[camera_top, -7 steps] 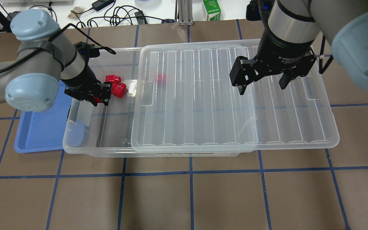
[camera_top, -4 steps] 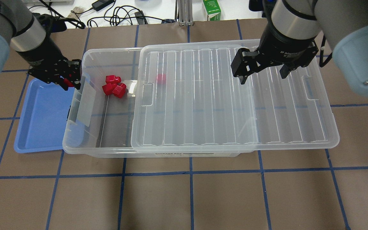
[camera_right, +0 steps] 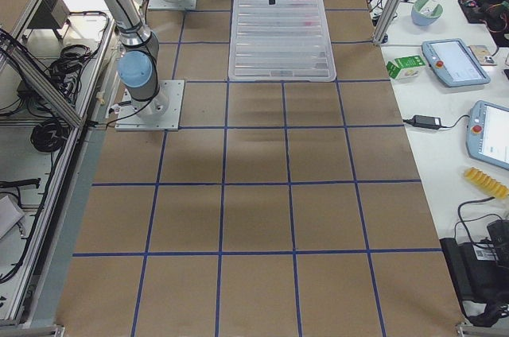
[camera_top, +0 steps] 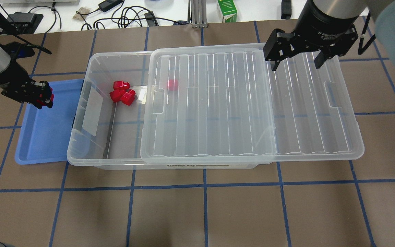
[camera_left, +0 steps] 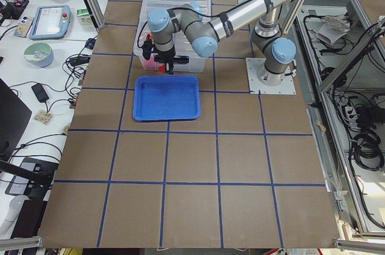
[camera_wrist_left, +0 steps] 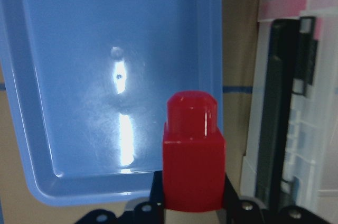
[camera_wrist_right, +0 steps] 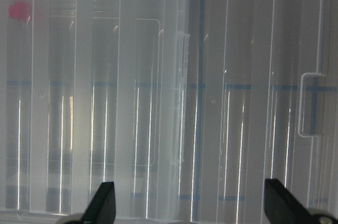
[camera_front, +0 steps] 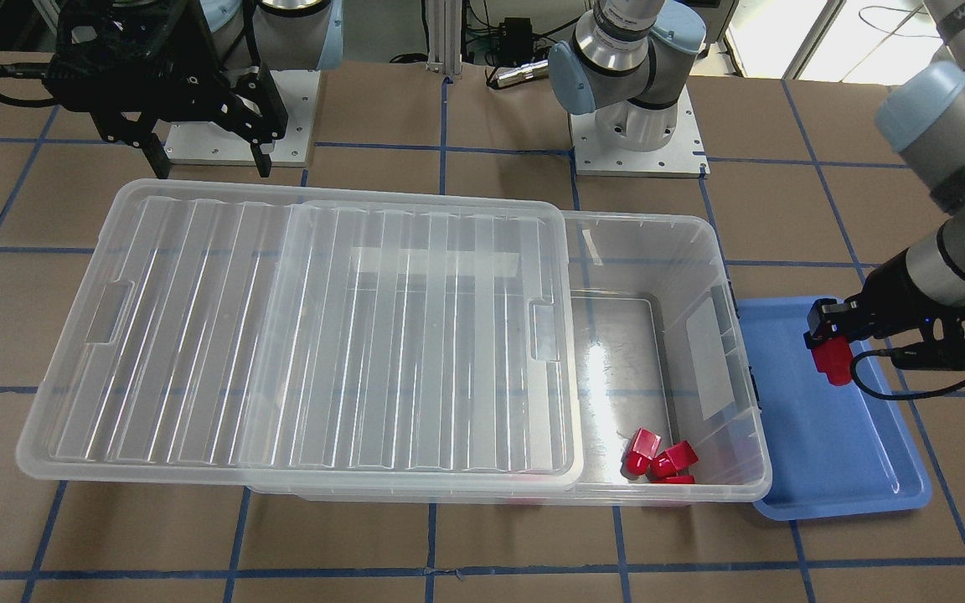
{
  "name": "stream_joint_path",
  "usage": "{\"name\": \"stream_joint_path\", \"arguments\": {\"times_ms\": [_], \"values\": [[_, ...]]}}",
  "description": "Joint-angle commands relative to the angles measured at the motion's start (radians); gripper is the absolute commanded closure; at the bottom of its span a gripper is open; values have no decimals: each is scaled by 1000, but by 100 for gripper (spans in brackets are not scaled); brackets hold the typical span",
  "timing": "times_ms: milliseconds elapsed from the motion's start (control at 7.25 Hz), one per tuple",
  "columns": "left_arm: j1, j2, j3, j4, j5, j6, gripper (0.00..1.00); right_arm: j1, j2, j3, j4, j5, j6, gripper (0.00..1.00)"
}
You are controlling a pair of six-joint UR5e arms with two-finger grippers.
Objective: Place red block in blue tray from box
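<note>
My left gripper [camera_top: 42, 97] is shut on a red block [camera_front: 831, 358] and holds it over the far end of the blue tray [camera_top: 45, 133], clear of the box. The left wrist view shows the block [camera_wrist_left: 193, 155] between the fingers above the tray [camera_wrist_left: 100, 49], near its rim. The clear box [camera_top: 78, 145] stands right of the tray with its lid [camera_top: 252, 103] slid to the right, so its left end is open. Three red blocks [camera_top: 122, 93] lie in the open end. Another red block [camera_top: 172, 84] shows blurred under the lid. My right gripper [camera_top: 297, 61] is open and empty above the lid's far edge.
The tray [camera_front: 834, 452] stands just clear of the box's end wall [camera_front: 738, 335]. Cables and a green carton [camera_top: 227, 11] lie beyond the table's far edge. The arm bases [camera_front: 637, 138] stand on the near side of the box.
My left gripper has lifted a red block out of the box and carried it left over the blue tray. My right gripper has moved up and toward the lid's far edge.
</note>
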Motion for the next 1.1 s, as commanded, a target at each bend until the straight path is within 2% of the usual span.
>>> {"name": "stream_joint_path", "arguments": {"times_ms": [0,138,276,414,552,690,828,966], "values": [[37,-118,-49,150,0,15,100,-2,1,1,-1,-6,-6,0],[52,-141,-51,149,1,15,100,-11,4,1,-15,-8,-27,0],[52,-161,-50,150,7,18,100,-67,27,4,-15,-23,-93,0],[54,-184,-51,158,38,16,36,-180,45,6,-12,-78,-191,0],[54,-182,-37,159,50,16,13,-286,60,32,-14,-80,-295,0],[40,-147,-27,132,55,12,7,-366,68,76,-18,-81,-369,0],[26,-114,-17,94,47,-2,7,-445,83,125,-93,-80,-456,0],[-21,-41,21,2,47,-23,7,-502,90,192,-201,-81,-512,0]]}}
